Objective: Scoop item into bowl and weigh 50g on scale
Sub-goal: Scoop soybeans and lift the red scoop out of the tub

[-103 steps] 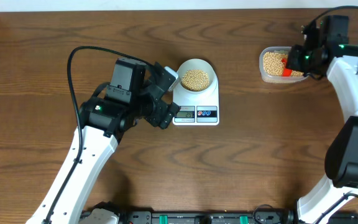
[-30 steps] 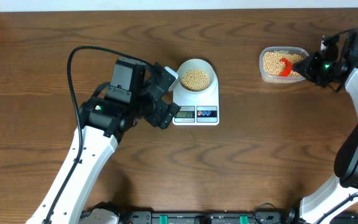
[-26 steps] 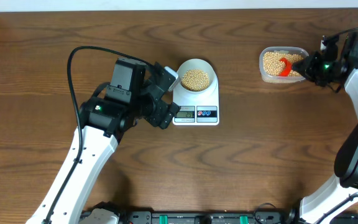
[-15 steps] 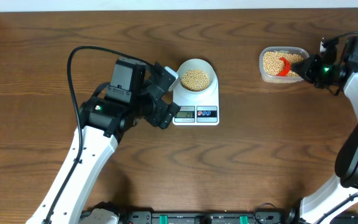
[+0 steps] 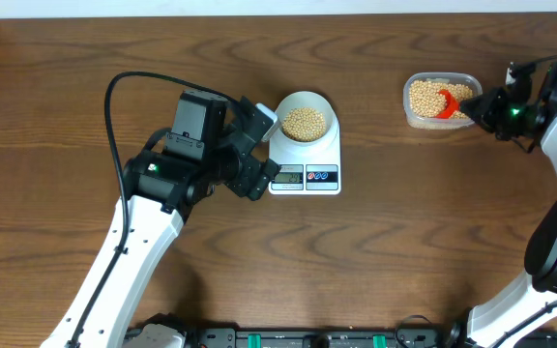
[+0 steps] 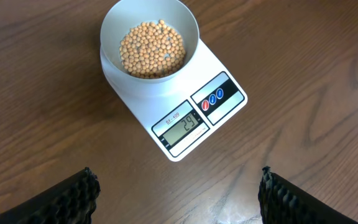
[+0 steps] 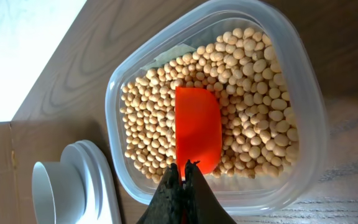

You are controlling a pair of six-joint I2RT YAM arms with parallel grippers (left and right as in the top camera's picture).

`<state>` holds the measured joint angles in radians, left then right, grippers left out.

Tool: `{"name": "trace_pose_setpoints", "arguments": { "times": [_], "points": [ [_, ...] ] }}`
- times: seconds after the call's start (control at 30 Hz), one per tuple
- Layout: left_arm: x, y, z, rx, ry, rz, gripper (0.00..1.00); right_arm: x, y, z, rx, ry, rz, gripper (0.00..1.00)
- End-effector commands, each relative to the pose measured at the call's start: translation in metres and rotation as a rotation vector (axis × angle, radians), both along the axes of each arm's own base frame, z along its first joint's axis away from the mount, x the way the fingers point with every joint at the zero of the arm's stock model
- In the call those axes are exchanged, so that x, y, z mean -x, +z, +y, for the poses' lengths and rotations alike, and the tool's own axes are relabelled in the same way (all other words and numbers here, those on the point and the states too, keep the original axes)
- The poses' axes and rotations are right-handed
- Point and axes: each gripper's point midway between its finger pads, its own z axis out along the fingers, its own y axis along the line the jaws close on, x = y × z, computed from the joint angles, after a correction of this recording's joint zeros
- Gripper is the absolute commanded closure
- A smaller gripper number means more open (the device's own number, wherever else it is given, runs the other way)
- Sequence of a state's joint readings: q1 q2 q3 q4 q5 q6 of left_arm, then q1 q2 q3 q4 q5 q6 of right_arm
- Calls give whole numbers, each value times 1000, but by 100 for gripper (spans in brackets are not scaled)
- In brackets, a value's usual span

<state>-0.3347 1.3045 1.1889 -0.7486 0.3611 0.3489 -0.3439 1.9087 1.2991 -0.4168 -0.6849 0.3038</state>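
The pale bowl (image 5: 305, 118) sits on the white scale (image 5: 307, 164) and holds a layer of tan beans (image 6: 150, 50); the scale display (image 6: 183, 126) reads 29. My left gripper (image 6: 178, 199) is open and empty, hovering over bare table just left of the scale. More beans (image 7: 253, 106) fill a clear plastic tub (image 5: 440, 100) at the far right. My right gripper (image 7: 183, 171) is shut on the handle of an orange scoop (image 7: 198, 127), whose blade lies on the beans in the tub.
The table's far edge and a white wall (image 7: 23, 56) run just behind the tub. Bare wood lies between the scale and the tub. My left arm (image 5: 177, 179) stands left of the scale.
My right arm has drawn back to the right, and the orange scoop has tilted flatter onto the beans in the tub. The left arm, bowl and scale have not moved.
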Motion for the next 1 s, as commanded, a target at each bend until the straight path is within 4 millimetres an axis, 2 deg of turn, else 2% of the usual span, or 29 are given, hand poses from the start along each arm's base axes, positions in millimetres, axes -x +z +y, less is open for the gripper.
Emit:
{"name": "trace_pose_setpoints", "arguments": {
  "times": [0.0, 0.2, 0.97],
  "points": [
    [1, 0, 1, -1, -10, -7, 16, 6, -12, -2, -13, -11, 25, 99],
    [1, 0, 1, -1, -10, -7, 16, 8, -19, -1, -29, -32, 30, 99],
    [1, 0, 1, -1, -10, -7, 16, 3, -18, 5, -54, -68, 42, 99]
  ]
}}
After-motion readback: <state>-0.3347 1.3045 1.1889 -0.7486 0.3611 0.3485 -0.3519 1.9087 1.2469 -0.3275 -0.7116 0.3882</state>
